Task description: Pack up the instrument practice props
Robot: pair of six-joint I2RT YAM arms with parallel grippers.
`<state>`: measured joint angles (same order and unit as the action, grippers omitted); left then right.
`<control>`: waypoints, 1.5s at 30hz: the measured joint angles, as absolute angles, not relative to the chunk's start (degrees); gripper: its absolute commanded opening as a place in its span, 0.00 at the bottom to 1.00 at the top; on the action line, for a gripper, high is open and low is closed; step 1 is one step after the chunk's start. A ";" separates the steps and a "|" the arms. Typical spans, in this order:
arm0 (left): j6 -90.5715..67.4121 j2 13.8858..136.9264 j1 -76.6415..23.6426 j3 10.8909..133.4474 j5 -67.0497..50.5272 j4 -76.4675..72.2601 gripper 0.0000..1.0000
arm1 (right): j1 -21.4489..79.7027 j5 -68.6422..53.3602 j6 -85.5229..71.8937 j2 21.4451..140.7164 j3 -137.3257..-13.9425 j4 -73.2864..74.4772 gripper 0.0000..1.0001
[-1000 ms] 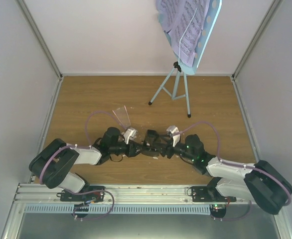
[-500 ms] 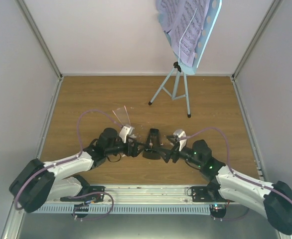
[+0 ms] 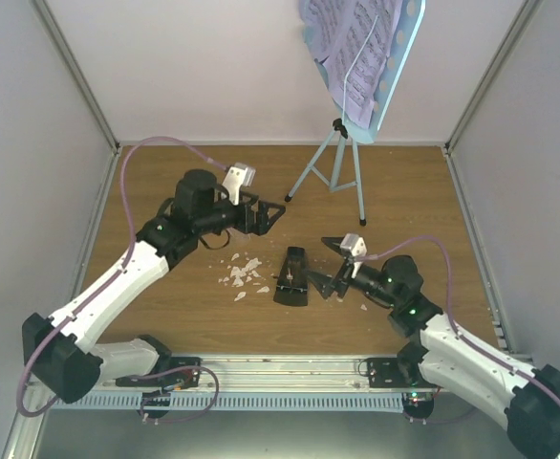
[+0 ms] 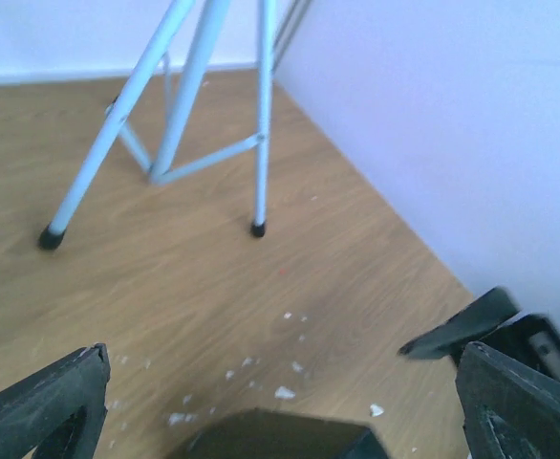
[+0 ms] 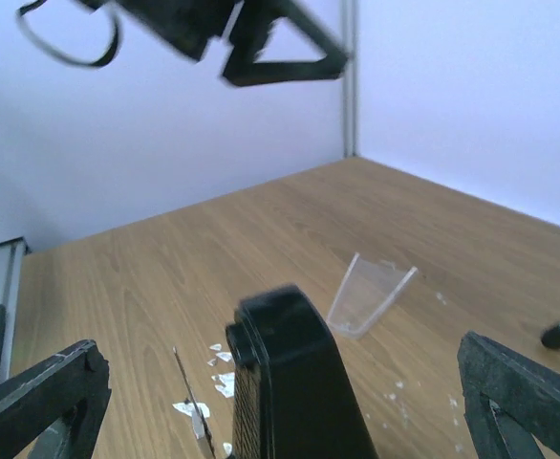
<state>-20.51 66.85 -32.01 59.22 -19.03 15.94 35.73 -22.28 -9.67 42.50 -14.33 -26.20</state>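
Left pincer [image 3: 272,216]: a second ago half-closed at the metronome [image 3: 291,277], now jaws wide, holding nothing. That arm has swung up and far, and hangs just near-left of the stand [image 3: 340,167]'s left foot.

Crumbs [image 3: 243,273]: white scatter on the bench [image 3: 414,191] left of the metronome, uncovered now that the arm has cleared off.

Cover [image 5: 371,296]: off the metronome, on the bench beyond it in the right wrist view. Top view hides it under the left arm.

Metronome: mid-bench, near side, roughly where both pincers had it. Released, nothing touching it.

Right pincer [image 3: 320,266]: also gone from part-closed to wide open, empty. It has backed off right and sits just beside the metronome, pointing at it.

Stand: far right, still up on its tripod, pages [image 3: 349,48] still on the desk.

Read: only the left arm dropped the metronome job. It isn't packed, cover is separate. Left looks headed for the stand, my guess. No box or bag visible, so pack target unknown.
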 measured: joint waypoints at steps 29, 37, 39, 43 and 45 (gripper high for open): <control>-7.97 71.48 -30.50 61.23 -17.32 14.37 0.99 | 35.14 -36.51 4.71 67.88 -24.51 -31.57 1.00; -7.90 71.48 -30.50 61.23 -16.82 14.37 0.99 | 35.18 -34.48 4.93 68.58 -24.51 -31.57 0.97; -7.90 71.48 -30.50 61.23 -16.80 14.35 0.99 | 35.20 -34.30 5.13 68.58 -24.49 -31.59 0.94; -7.90 71.48 -30.50 61.23 -16.78 14.35 0.99 | 35.20 -33.67 5.41 68.58 -24.40 -31.59 0.86; -7.90 71.48 -30.48 61.21 -16.80 14.37 0.99 | 35.20 -33.39 5.37 68.58 -24.18 -31.86 0.84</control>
